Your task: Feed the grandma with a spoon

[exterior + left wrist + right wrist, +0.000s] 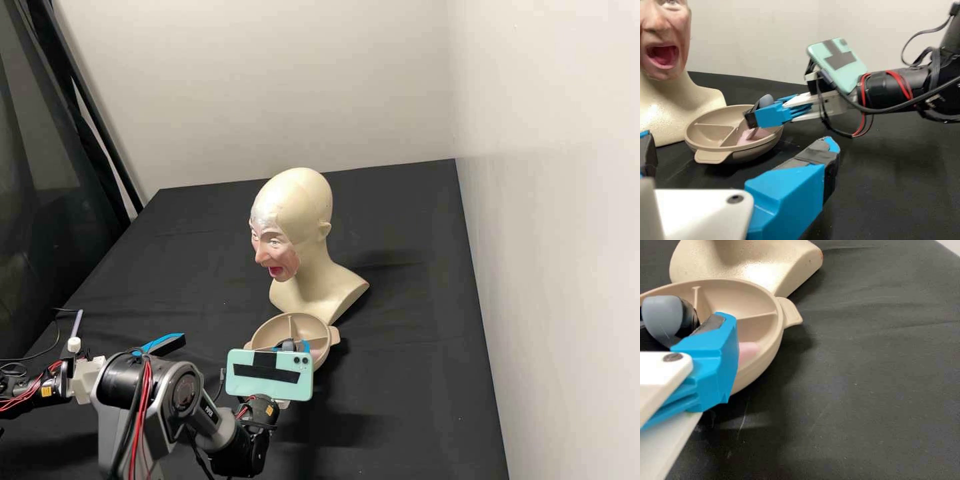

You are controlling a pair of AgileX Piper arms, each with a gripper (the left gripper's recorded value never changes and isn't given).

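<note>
The grandma mannequin head [293, 220] stands mid-bench with its mouth open, facing left. In front of its bust sits a tan divided bowl [267, 330]. My right gripper [290, 345] hangs over the bowl, shut on a spoon [752, 132] with a grey handle; something pink lies in a compartment. In the right wrist view the grey spoon handle [662, 317] lies against my blue finger [710, 360], above the bowl [755, 305]. My left gripper [735, 160] is open and holds nothing, low over the bench left of the bowl [715, 132], below the head [662, 45].
A mint-green phone [270, 375] with black tape rides on the right arm's wrist. White walls close the bench at the back and right. Cables [27, 390] trail off the left arm at the front left edge. Open black cloth [413, 347] lies right of the bowl.
</note>
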